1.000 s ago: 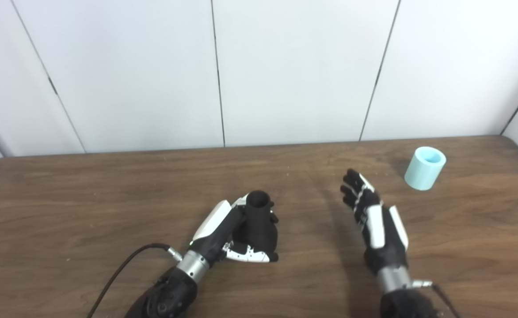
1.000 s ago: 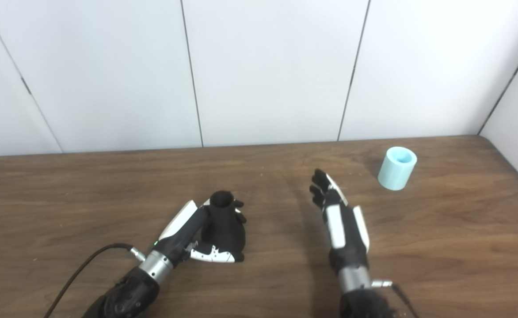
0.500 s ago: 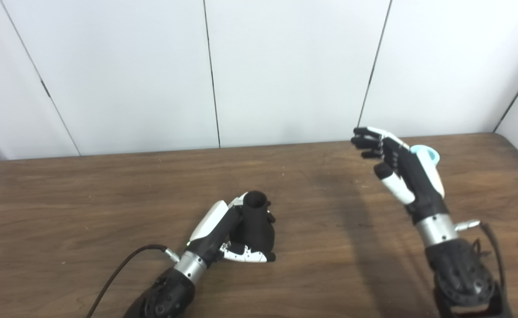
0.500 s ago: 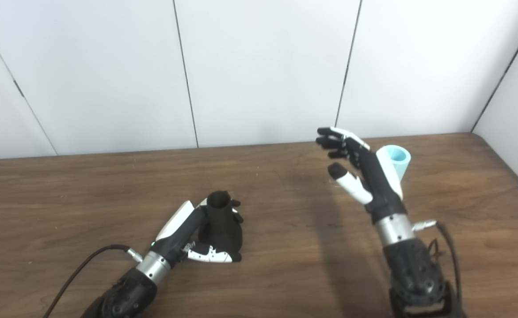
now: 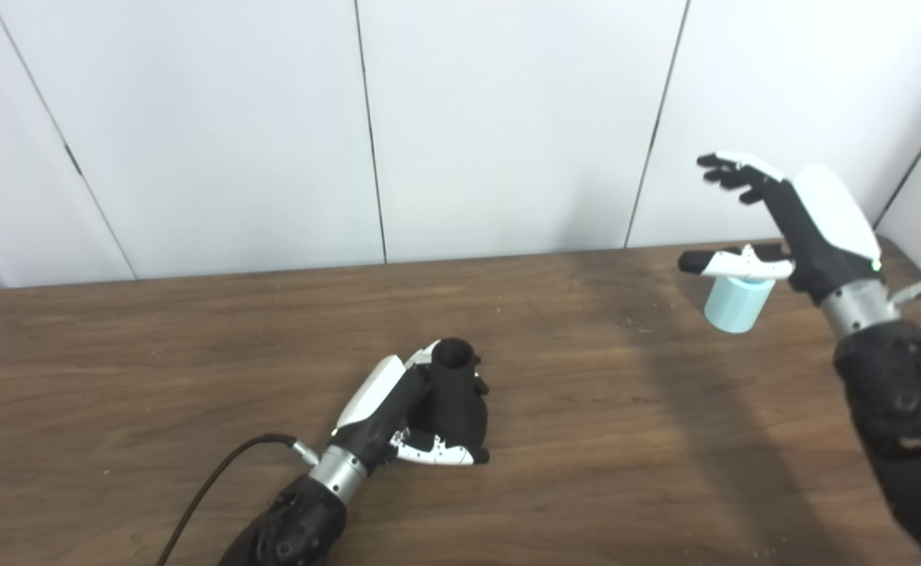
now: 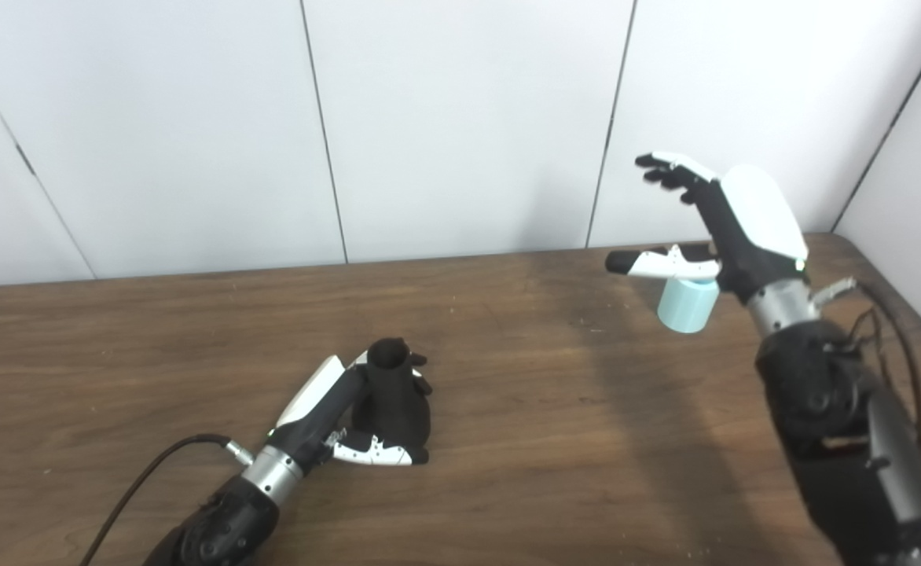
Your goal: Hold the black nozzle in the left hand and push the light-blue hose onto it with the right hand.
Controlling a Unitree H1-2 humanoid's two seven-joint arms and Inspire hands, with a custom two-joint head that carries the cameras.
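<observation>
The left hand [image 5: 398,409] rests low on the wooden bench [image 5: 115,369], near the bench's 6 o'clock edge and a little left of centre. Its fingers and thumb are wrapped around the black nozzle [image 5: 454,397], grasping it. The nozzle stands upright on its wide, bulbous base, which touches the bench, and its narrow round mouth opens upward. The black-tipped white thumb [image 5: 437,453] lies across the base on the side nearest the camera. A black cable [image 5: 217,479] runs from the left wrist toward the 7 o'clock corner of the frame.

The right hand [image 6: 724,224] is raised well above the bench at about 2 o'clock from the nozzle. It holds nothing: the fingers [image 6: 669,169] are stretched apart and point toward 10 o'clock, and the thumb [image 6: 653,265] sticks out sideways toward 9 o'clock. The white back of the hand faces up and to the right.

The light-blue hose [image 5: 735,303], a short pale cylinder, stands upright on the bench toward the far right, near the 2 o'clock corner. In both views the thumb crosses in front of its top, so the upper rim is hidden; the pictures do not show whether the thumb touches it. The hose is well apart from the nozzle.

Behind the bench stands a white panelled wall [image 5: 508,118] with thin dark seams.
</observation>
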